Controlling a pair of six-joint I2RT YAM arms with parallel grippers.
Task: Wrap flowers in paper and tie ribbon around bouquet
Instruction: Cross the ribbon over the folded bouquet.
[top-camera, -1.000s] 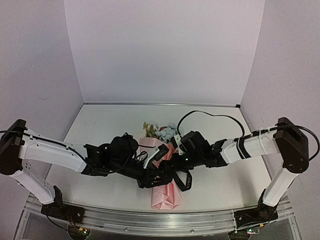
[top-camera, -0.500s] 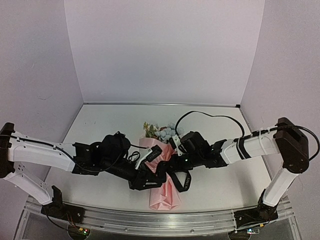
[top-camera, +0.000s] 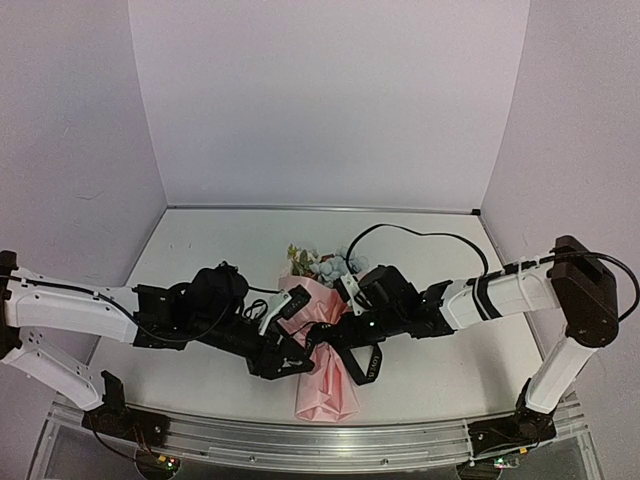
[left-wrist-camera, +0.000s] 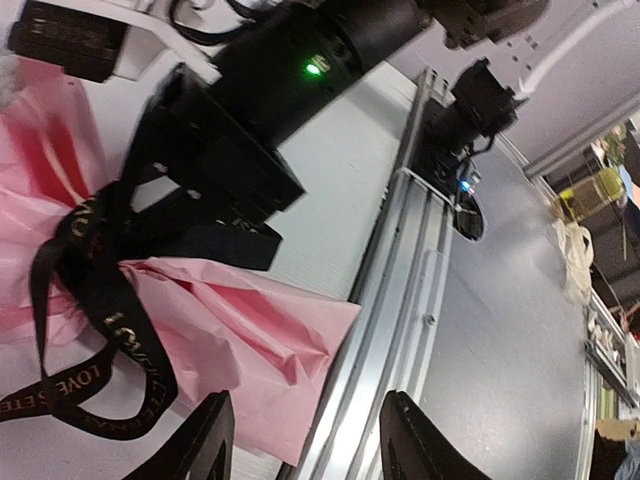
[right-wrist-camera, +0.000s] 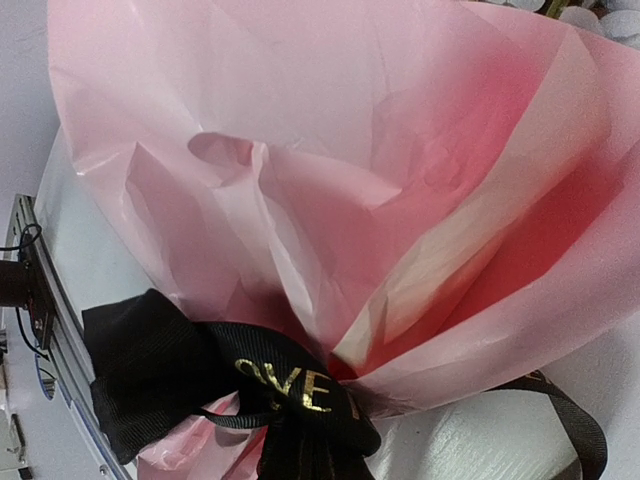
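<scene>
While the bouquet (top-camera: 322, 345) lies flat on the table (top-camera: 200, 250), its long axis runs roughly from the far wall to the near edge. The flowers (top-camera: 322, 266) point away from the arms, and the pink paper (top-camera: 330, 395) tapers and then flares out toward the near rail. The black ribbon (top-camera: 362, 362) is cinched around the narrow waist of the cone, and its loose loops spill onto the table on both arms' sides.

The left gripper (left-wrist-camera: 307, 405) sits just beside the cone on its left, up at the narrow waist near the ribbon. Its jaws are parted with nothing between them; the wrist view shows only the paper's corner and the rail in the gap. The right gripper (top-camera: 335, 326) comes in from the other side at the waist with its jaws closed. I cannot tell whether they pinch the ribbon or only press at the knot.

Judging from this, the tie looks nearly finished. Any further pull on the loops could fall to either arm, since there is a loop within reach on each side of the paper.
</scene>
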